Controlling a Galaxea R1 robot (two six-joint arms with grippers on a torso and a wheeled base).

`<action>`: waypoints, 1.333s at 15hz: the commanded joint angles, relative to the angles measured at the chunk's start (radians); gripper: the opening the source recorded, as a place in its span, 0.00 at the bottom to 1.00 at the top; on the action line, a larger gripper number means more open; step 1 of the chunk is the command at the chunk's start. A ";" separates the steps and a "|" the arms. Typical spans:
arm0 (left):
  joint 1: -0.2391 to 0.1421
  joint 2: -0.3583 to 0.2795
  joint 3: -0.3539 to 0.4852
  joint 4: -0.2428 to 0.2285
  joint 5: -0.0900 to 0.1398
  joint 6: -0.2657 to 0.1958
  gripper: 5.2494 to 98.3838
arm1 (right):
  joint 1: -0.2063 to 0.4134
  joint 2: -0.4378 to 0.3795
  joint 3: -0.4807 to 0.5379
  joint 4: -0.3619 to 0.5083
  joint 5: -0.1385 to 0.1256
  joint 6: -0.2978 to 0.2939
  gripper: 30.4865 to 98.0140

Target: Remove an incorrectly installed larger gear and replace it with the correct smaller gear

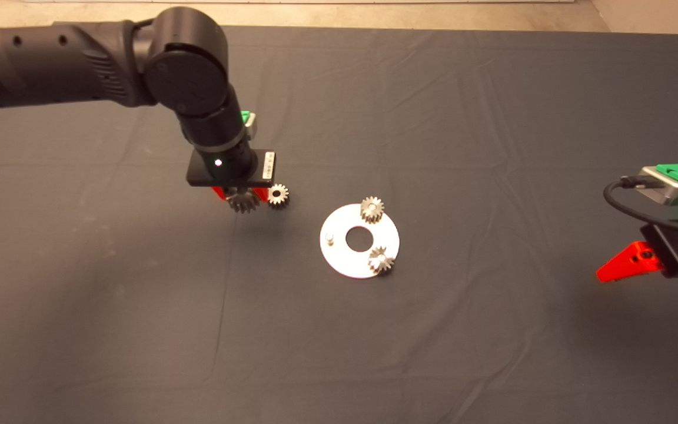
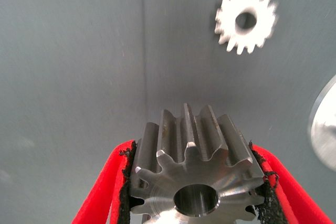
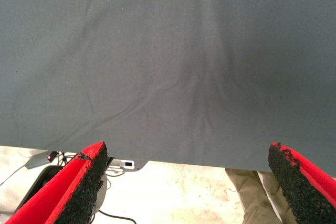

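Head view: a white disc plate (image 1: 339, 259) with a round centre hole lies mid-mat and serves as landmark. Two short-toothed gears (image 1: 372, 209) sit on its rim, one at the far edge and one (image 1: 381, 261) at the near right edge; a bare peg (image 1: 329, 238) stands at its left edge. Left of the plate, the left gripper (image 1: 243, 200) clamps the larger gear (image 1: 244, 202) (its fingers mostly hidden beneath the wrist block). Just beside it, toward the plate, the smaller gear (image 1: 278, 194) lies flat on the mat (image 1: 492, 118), bore upward. Left wrist view: the larger gear (image 2: 195, 166) sits between both pads, bore axis toward the camera, lower teeth cut off. Far right of the plate, the right gripper (image 3: 186, 182) waits with fingers spread.
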 commanded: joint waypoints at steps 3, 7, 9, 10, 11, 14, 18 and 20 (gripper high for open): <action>0.118 -0.068 0.065 0.078 0.102 -0.017 0.42 | 0.021 -0.004 0.004 0.036 -0.001 -0.003 0.75; 0.178 -0.065 0.046 0.125 0.100 -0.015 0.41 | 0.022 -0.004 0.004 0.037 -0.001 -0.003 0.75; 0.194 -0.061 0.046 0.154 0.096 -0.016 0.41 | 0.022 -0.004 0.004 0.037 0.000 -0.003 0.75; 0.210 -0.063 0.046 0.177 0.090 -0.018 0.41 | 0.022 -0.004 0.004 0.037 0.000 -0.003 0.75; 0.222 -0.063 0.043 0.187 0.072 -0.018 0.41 | 0.022 -0.004 0.004 0.037 0.000 -0.003 0.75; 0.236 -0.060 0.023 0.194 0.037 -0.017 0.43 | 0.022 -0.006 0.004 0.037 0.000 -0.003 0.75; 0.233 -0.031 0.022 0.194 0.043 -0.005 0.43 | 0.022 -0.006 0.006 0.037 0.000 -0.003 0.75; 0.233 -0.032 0.026 0.194 0.042 -0.005 0.45 | 0.022 -0.006 0.006 0.037 0.000 -0.003 0.75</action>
